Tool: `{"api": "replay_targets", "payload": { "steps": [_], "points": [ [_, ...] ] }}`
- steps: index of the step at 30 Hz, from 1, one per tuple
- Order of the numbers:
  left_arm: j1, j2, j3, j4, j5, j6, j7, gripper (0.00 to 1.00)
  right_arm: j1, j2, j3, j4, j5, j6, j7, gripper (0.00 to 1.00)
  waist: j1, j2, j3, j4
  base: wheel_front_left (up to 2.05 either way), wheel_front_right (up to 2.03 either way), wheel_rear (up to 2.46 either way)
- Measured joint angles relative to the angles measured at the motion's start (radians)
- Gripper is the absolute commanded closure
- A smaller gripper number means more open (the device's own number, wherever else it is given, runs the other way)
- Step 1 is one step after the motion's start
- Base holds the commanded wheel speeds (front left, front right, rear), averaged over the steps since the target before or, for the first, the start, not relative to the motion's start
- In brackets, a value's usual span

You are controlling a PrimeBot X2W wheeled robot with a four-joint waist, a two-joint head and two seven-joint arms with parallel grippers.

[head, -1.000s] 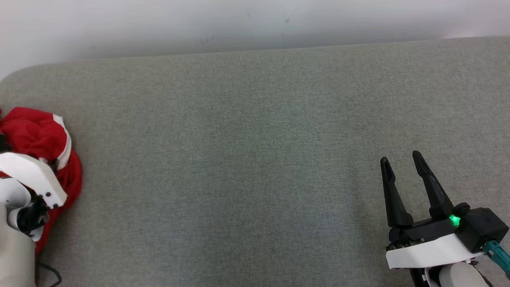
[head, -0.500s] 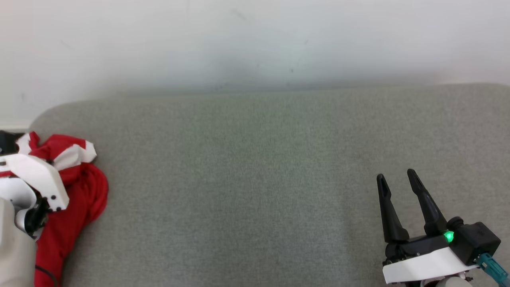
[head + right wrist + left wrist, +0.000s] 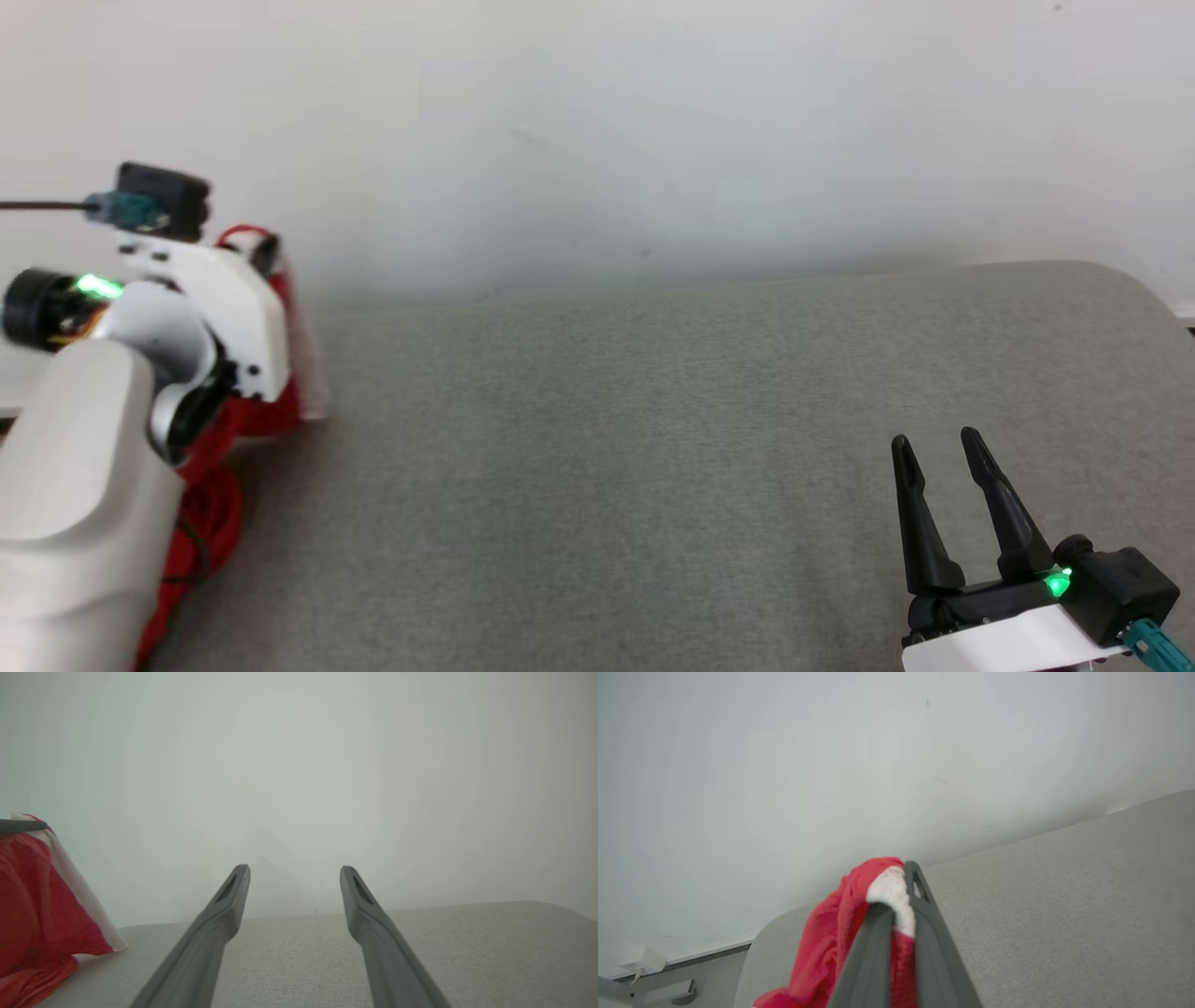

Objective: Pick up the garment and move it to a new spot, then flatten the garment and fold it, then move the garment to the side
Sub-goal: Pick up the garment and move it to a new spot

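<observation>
Left gripper (image 3: 896,891) at 9 o'clock pinches red-and-white garment (image 3: 831,933), which hangs down over grey surface (image 3: 607,420). Right gripper (image 3: 936,441) at 5 o'clock, jaws wide apart.

The left gripper (image 3: 899,896), barely open a second ago, now clamps a white-edged fold of the red garment (image 3: 213,509). Its arm now stands at ten o'clock of the head view, up from eight o'clock. The cloth hangs from it instead of lying bunched on the grey surface (image 3: 653,448). The head camera now tips higher.
</observation>
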Motion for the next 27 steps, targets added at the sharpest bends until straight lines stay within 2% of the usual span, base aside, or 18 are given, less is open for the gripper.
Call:
{"api": "replay_targets", "payload": {
  "steps": [8,14,18,21,27],
  "points": [
    [-0.016,-0.067,-0.109,-0.193,-0.140,0.000,0.048,1.00,0.001,0.000,-0.018,-0.003,0.004,0.000,0.000,0.00,0.0000,0.0001,-0.013,-0.088,0.00,0.00,0.00],
    [-0.019,-0.173,-0.104,-0.286,-0.233,0.007,0.020,1.00,0.002,0.000,-0.059,-0.010,-0.005,0.000,0.000,0.00,0.0000,0.0001,-0.013,-0.166,0.00,0.00,0.00],
    [0.000,-0.203,-0.083,-0.319,-0.275,0.027,-0.002,1.00,0.005,0.000,-0.081,-0.012,-0.021,0.000,0.000,0.00,0.0000,0.0001,-0.007,-0.205,0.00,0.00,0.00],
    [0.077,-0.211,-0.054,-0.327,-0.314,0.045,-0.027,1.00,0.008,0.000,-0.089,-0.013,-0.029,0.000,0.000,0.00,0.0000,0.0001,0.003,-0.222,0.00,0.00,0.00],
    [0.342,-0.193,-0.006,-0.287,-0.339,0.071,-0.141,1.00,0.021,-0.008,-0.092,-0.012,-0.031,0.000,0.000,0.00,0.0001,0.0001,0.025,-0.220,0.00,0.00,0.00]
  ]
}}
